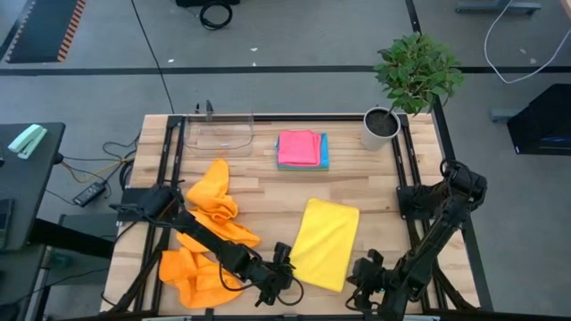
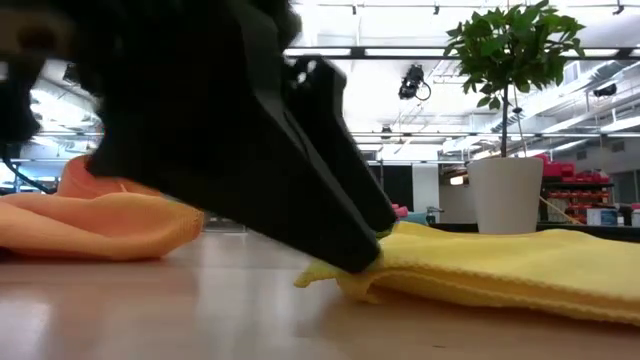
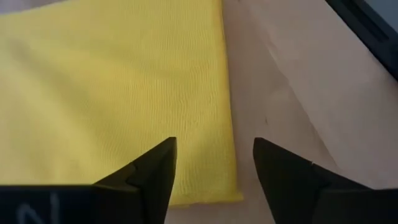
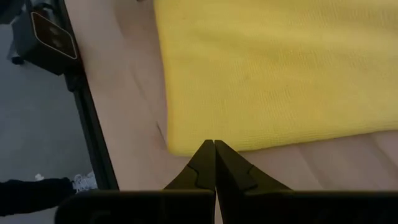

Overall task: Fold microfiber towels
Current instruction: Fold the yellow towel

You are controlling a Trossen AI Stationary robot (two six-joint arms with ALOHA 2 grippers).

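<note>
A folded yellow towel (image 1: 326, 242) lies flat on the table's middle, toward the near edge. My left gripper (image 3: 214, 158) stands open at its near left corner, one finger over the cloth and one over bare wood. My right gripper (image 4: 214, 146) is shut just off the towel's near right corner (image 4: 177, 146), over the table. Crumpled orange towels (image 1: 210, 232) lie in a heap at the left. A pink towel (image 1: 299, 145) rests folded on a blue one (image 1: 325, 160) at the far middle. My left gripper slants down over the yellow towel's near left corner (image 3: 233, 196) with its fingers apart. In the low view one fingertip (image 2: 360, 258) shows against the towel's folded edge (image 2: 400, 262); I cannot tell whether it touches.
A clear plastic tray (image 1: 219, 132) stands at the far left and a potted plant (image 1: 382, 125) at the far right. Bare wood (image 1: 268, 192) shows between the orange heap, the yellow towel and the stack.
</note>
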